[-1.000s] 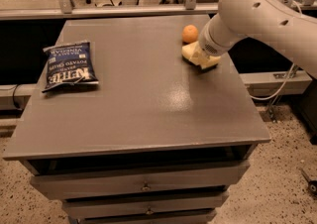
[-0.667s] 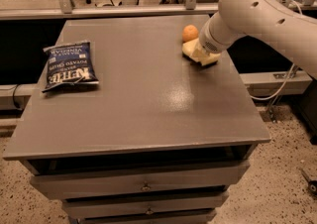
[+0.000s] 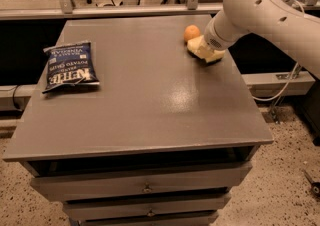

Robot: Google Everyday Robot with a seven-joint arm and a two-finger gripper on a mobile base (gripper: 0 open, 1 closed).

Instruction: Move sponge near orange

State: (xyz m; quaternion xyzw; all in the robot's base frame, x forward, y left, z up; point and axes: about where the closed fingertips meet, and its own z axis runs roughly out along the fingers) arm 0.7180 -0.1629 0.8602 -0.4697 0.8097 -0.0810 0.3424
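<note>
The orange sits on the grey table near its far right corner. Just right of it and in front of it lies a pale yellow mass that I take for the sponge, about a finger's width from the fruit. My gripper is down at the sponge, at the end of the white arm that reaches in from the right. The wrist covers most of the sponge, so its outline and the gripper's own yellow parts run together.
A blue chip bag lies flat at the table's left side. The table has drawers below its front edge. A rail runs behind the far edge, with office chairs beyond. The arm spans the table's right edge.
The gripper and the yellow mass have shifted slightly toward the far edge, closer to the orange. The orange and the chip bag have not moved.
</note>
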